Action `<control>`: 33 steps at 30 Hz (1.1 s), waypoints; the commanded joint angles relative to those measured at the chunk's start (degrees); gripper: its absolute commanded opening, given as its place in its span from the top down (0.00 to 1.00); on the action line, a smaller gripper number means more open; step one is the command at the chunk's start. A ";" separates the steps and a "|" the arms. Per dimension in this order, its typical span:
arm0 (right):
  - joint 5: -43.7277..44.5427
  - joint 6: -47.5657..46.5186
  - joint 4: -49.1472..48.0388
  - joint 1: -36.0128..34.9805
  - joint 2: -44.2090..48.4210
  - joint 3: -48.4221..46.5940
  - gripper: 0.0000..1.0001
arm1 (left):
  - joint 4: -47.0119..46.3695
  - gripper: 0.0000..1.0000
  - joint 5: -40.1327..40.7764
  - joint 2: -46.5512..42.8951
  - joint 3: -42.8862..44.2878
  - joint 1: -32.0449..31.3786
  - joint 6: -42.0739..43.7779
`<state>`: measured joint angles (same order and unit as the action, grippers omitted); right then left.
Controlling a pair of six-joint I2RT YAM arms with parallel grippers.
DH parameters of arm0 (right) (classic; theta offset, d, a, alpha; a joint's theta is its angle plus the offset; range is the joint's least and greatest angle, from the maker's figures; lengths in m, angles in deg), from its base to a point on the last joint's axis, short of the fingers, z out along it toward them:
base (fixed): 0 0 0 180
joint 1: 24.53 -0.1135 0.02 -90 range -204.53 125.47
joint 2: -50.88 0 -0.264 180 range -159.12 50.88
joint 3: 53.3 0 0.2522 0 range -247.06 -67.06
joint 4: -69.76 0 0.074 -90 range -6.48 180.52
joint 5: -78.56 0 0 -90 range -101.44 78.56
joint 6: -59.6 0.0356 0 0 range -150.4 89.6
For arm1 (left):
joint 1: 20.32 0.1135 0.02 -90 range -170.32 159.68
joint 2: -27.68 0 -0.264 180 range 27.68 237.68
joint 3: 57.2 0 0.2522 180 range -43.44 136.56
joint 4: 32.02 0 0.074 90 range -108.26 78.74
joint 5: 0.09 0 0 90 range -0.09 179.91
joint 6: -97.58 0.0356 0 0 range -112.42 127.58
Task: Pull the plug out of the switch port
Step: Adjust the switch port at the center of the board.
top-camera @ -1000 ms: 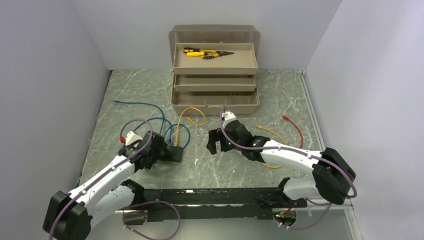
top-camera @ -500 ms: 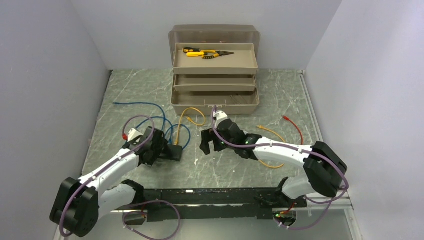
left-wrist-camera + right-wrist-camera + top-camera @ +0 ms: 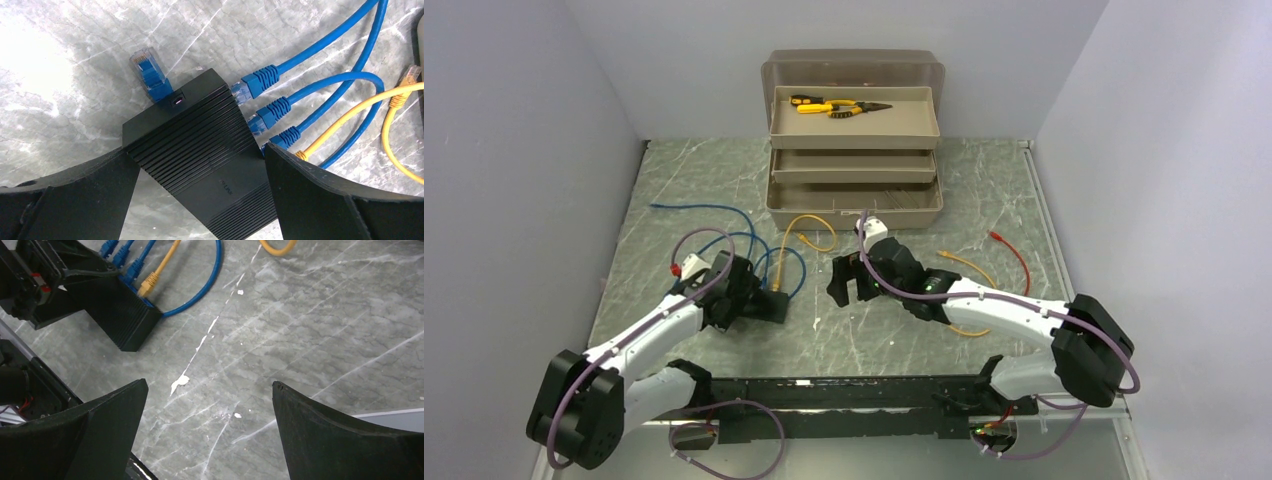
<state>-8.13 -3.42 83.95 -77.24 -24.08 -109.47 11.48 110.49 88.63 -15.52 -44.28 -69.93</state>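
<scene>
Left end effector (image 3: 200,152) straddles the switch (image 3: 192,132); right end effector (image 3: 210,386) approaches.
In the last second my left arm advanced onto the switch, which lies left of centre toward the worktop's (image 3: 984,190) near edge. My right, wide and empty, shifted toward it. The yellow plug (image 3: 148,286) and blue plugs (image 3: 260,80) stay seated: extraction pending.

One switch (image 3: 200,165), four blue plugs (image 3: 260,80), one toolbox (image 3: 854,210).
</scene>
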 commanded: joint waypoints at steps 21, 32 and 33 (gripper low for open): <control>2.97 -0.58 1.85 -0.32 5.25 3.49 0.00 | 2.97 0.01 -3.71 5.84 5.29 0.41 4.21; 4.36 -1.28 3.44 -0.28 7.37 3.35 0.00 | 0.69 0.30 -4.23 5.32 3.47 0.43 7.11; 4.53 -1.51 3.54 -0.29 7.34 3.23 0.00 | 0.68 0.33 -4.04 5.04 3.46 0.41 7.48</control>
<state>-5.31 -3.55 87.44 -77.24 -18.22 -105.86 12.48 107.71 94.53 -11.13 -43.74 -65.63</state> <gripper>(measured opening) 0.994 0.883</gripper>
